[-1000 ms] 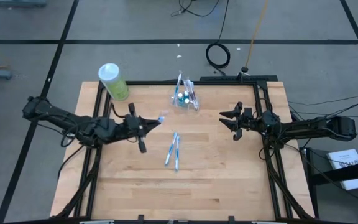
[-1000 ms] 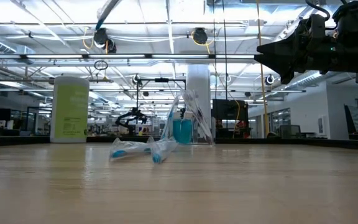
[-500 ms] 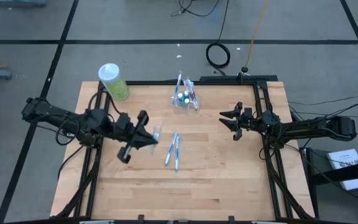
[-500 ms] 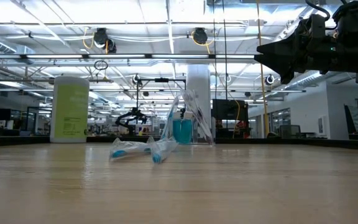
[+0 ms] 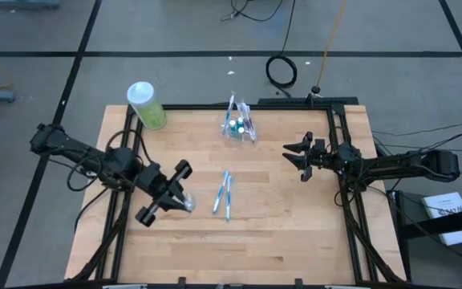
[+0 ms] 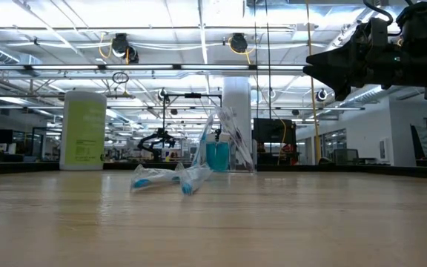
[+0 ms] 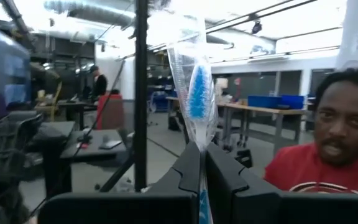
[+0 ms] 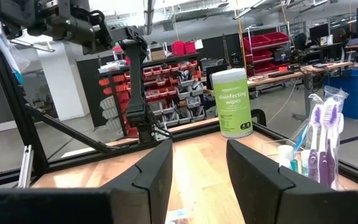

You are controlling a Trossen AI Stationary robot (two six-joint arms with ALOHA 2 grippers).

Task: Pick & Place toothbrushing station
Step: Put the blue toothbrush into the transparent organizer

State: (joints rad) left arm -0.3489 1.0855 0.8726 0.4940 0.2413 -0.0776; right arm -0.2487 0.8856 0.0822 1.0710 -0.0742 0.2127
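Left gripper (image 7: 202, 158) pinched a wrapped blue-bristled toothbrush (image 7: 199, 93), carrying it; next, lowering it into the clear plastic cup (image 5: 237, 128) ahead. Right gripper (image 5: 297, 155) waited, jaws apart.

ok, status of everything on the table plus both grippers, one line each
left gripper: shut on a wrapped toothbrush, raised off the table
right gripper: open, empty, hovering at the right side
clear cup: upright at the back edge, toothbrushes and tubes in it
two wrapped toothbrushes: lying flat mid-table, side by side
wipes canister: upright at the back left corner, cap on
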